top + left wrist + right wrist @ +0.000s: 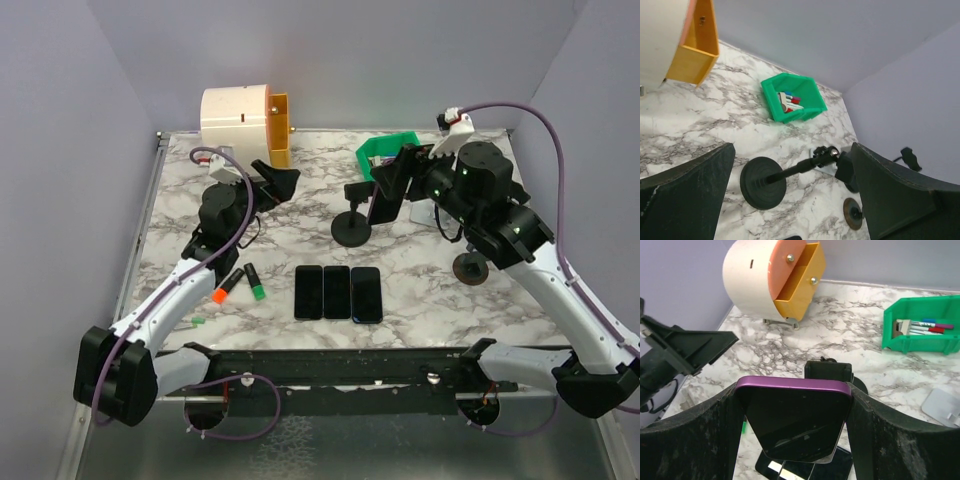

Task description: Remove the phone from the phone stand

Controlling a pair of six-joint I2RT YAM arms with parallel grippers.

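A phone (795,415) with a purple edge and a dark screen is pinched by its two long sides between the fingers of my right gripper (795,390). In the top view it hangs above the table as a dark slab (386,198). The black phone stand (352,230), with its round base and thin stem, is just left of the phone. Its clamp (829,374) shows right behind the phone's top edge; I cannot tell if they touch. My left gripper (792,150) is open and empty, back from the stand base (763,182).
Three dark phones (338,292) lie side by side at the front centre. Also here: a white and orange drawer unit (240,120) at the back left, a green bin (375,152) of markers behind the stand, two markers (242,282), and a brown disc (470,268).
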